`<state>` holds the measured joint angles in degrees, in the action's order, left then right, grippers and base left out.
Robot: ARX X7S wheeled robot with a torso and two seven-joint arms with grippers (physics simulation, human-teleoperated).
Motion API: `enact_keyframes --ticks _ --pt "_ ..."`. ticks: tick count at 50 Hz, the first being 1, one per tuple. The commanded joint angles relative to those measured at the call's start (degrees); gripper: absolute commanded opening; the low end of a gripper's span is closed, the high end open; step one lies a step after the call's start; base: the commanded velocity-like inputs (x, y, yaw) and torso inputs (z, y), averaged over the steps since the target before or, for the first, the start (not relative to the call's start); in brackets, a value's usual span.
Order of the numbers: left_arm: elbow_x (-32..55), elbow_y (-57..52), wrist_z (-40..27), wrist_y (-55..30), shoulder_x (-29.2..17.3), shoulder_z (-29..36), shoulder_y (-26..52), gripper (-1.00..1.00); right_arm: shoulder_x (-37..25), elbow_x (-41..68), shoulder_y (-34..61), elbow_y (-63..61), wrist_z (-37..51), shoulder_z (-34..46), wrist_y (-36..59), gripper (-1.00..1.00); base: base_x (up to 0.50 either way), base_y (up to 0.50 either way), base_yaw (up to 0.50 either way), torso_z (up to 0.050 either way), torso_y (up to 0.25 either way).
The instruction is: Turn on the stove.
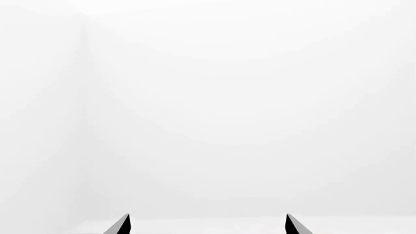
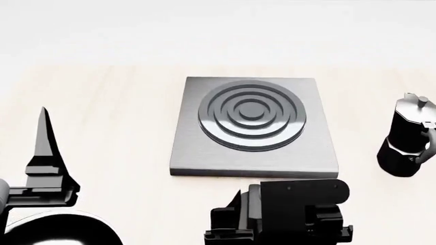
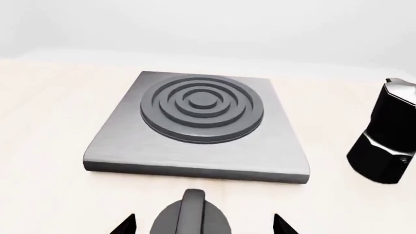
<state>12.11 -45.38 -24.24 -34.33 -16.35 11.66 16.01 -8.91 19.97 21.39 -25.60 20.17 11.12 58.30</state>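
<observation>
The stove [image 2: 204,153] is a square brushed-grey plate with a raised burner [image 2: 251,115] of concentric rings, at the middle of the pale table. It also shows in the right wrist view [image 3: 117,146]. Its round finned knob [image 3: 193,214] lies just in front of the plate's near edge. My right gripper [image 3: 203,226] is open, with a fingertip on either side of the knob and not touching it. In the head view my right arm [image 2: 286,212] hides part of the knob. My left gripper [image 1: 208,225] is open and empty, pointing at a white wall, left of the stove [image 2: 45,132].
A tall black-and-silver moka pot [image 2: 409,140] stands right of the stove, also in the right wrist view [image 3: 387,139]. A shiny black round object [image 2: 61,232] sits at the near left under my left arm. The pale table [image 2: 116,102] ends at a white wall behind.
</observation>
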Motion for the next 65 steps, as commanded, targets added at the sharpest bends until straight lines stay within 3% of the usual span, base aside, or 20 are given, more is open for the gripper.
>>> enact_keyframes --ticks 1,8,65 --pt "0.1 0.3 -0.3 0.2 -0.1 0.1 0.0 1.00 0.0 0.4 -0.1 2.8 -0.1 -0.3 -1.3 1.00 0.00 0.00 0.00 0.000 0.000" --pt "-0.5 1.8 -0.2 3.5 -0.3 0.6 -1.7 1.00 0.1 0.6 0.0 3.8 0.1 -0.2 -1.6 1.00 0.00 0.00 0.00 0.000 0.000" --pt "0.8 1.1 -1.5 3.2 -1.4 0.8 -1.5 1.00 0.5 3.0 1.6 15.6 -1.7 1.9 -5.1 1.00 0.00 0.00 0.00 0.000 0.000"
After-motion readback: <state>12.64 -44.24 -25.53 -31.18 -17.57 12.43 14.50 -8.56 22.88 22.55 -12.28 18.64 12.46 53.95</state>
